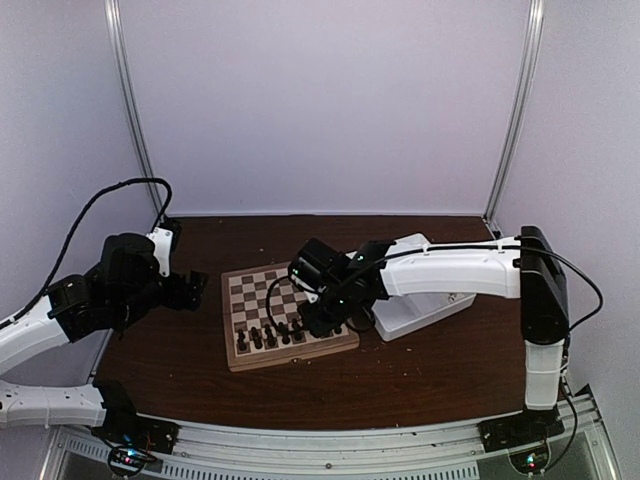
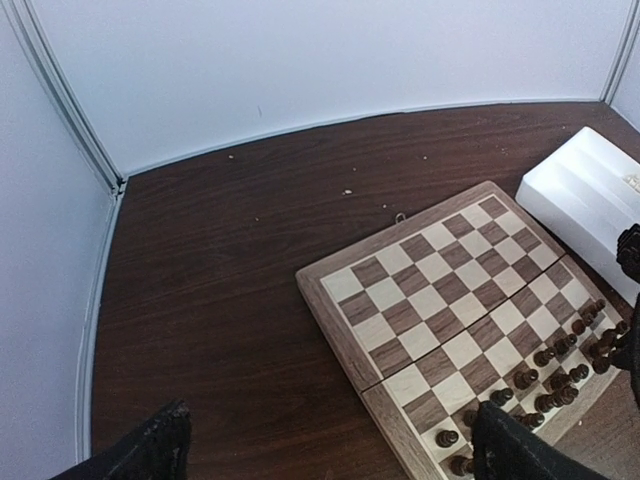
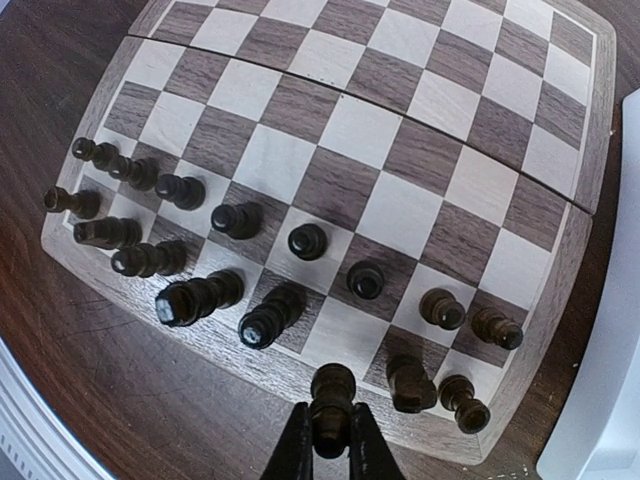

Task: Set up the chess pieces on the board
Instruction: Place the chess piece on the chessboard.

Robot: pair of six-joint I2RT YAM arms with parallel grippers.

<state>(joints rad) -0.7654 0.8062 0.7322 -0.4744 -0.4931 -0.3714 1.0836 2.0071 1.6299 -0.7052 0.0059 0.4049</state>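
The board [image 1: 256,291] lies at the middle of the table, and dark chess pieces [image 1: 268,335] stand in two rows along its near edge. In the right wrist view my right gripper [image 3: 330,445] is shut on a dark chess piece [image 3: 333,384], held over the board's [image 3: 370,200] near border beside an empty light square. Several pieces [image 3: 238,219] stand around it. My left gripper [image 1: 197,290] hovers left of the board. Its fingers [image 2: 160,445] stand wide open with nothing between them, above the bare table by the board's [image 2: 430,290] left edge.
A white compartmented tray [image 1: 425,310] sits right of the board, under the right arm; it also shows in the left wrist view [image 2: 585,195] and in the right wrist view [image 3: 610,400]. Pale walls with metal posts [image 1: 135,110] close in the back and sides.
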